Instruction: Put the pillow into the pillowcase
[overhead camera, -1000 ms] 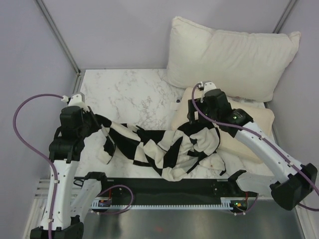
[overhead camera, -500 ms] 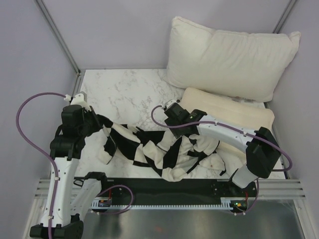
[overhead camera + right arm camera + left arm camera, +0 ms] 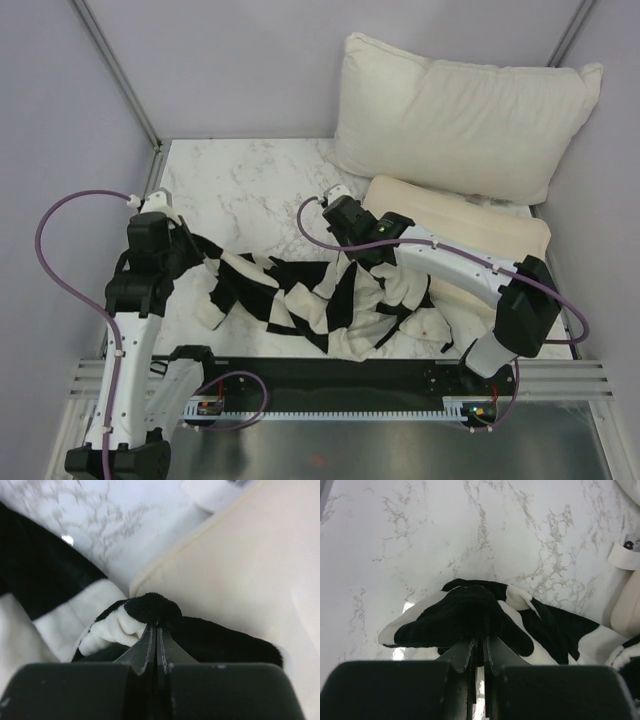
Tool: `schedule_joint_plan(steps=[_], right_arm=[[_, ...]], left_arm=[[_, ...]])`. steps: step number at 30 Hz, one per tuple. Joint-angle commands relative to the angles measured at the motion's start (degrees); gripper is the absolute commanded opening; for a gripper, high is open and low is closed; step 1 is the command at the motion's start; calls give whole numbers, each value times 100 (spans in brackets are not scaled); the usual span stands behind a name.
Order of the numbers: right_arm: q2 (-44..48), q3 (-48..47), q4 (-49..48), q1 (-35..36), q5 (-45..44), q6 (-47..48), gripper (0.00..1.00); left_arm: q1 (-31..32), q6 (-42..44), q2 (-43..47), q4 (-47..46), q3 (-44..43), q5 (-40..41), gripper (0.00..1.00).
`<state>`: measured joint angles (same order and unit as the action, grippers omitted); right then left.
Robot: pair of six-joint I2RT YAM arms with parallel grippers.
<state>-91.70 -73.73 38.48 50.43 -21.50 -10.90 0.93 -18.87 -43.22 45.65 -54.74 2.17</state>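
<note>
Where pillowcase crumpled, big cushion beyond.

Fleecy pillowcase, glossy marbled table

Surface: white marble table | front: crumpled checkered pillowcase | right: flat cream pillow | back right: larger white pillow

Pincer pinching pillowcase beside pillow
</note>
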Motion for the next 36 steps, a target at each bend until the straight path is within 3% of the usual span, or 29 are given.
schedule_joint_plan(steps=[1,6,8,11,16,17,19,23,24,25,26,27,28,29,31,32,34,36], right_arm=[[153,-615,-613,45,-414,-114,0],[-286,-1369,-675,-226,-760,-150,0],[-566,-1599,-771,-524,-664,-194,0],[-1093,-2161,-956,-1059,-252,-299,0],[-2297,-3865,-1088,-1580,347,-255,0],[-2709,-4155,-1097,-1650,426,-238,0],[-2984,-4850,-1210,-1651,471,-255,0],[-3187,-5080,-1808,-1712,269,-255,0],[-3266,-5272,-1818,-1730,199,-299,0],[-3345,-5378,-1783,-1791,190,-325,23],[-3441,-5501,-1695,-1818,190,-343,37],[-3468,-5546,-1616,-1844,164,-395,51],[-3416,-5555,-1537,-1879,146,-422,77],[-3329,-5442,-1432,-1897,137,-431,82],[-2961,-5188,-1361,-1906,329,-352,85],[-2794,-4864,-1256,-1906,452,-334,86],[-2146,-4084,-1185,-1906,811,-378,85],[-1608,-3379,-1202,-1897,1129,-404,83]], left_arm=[[-608,-143,-124,-381,77,267,2],[-2059,-212,-668,-785,148,-1137,2],[-2219,-336,-1141,-917,60,-1254,2],[-2518,-336,-1687,-917,-282,-1255,2],[-2668,-336,-2163,-917,-967,-1255,2],[-2685,-867,-2225,-1370,-1073,-733,2],[-2703,-925,-2296,-1383,-1372,-535,2],[-2721,-741,-2322,-1550,-1723,37,2],[-2712,-741,-2366,-1550,-1759,11,6],[-2712,-749,-2549,-1576,-1785,-67,11],[-2712,-741,-2664,-1603,-1855,-521,38],[-2703,-636,-2865,-1559,-1952,-917,51],[-2695,-470,-3259,-1411,-2101,-1277,61],[-2677,-416,-3472,-1201,-2433,-1655,70],[-2554,-284,-3719,-840,-2637,-1782,73],[-2406,-257,-3702,-795,-2673,-1617,80],[-2203,-161,-3484,-681,-2612,-1292,100],[-1808,-73,-3299,-567,-2577,-1132,100]])
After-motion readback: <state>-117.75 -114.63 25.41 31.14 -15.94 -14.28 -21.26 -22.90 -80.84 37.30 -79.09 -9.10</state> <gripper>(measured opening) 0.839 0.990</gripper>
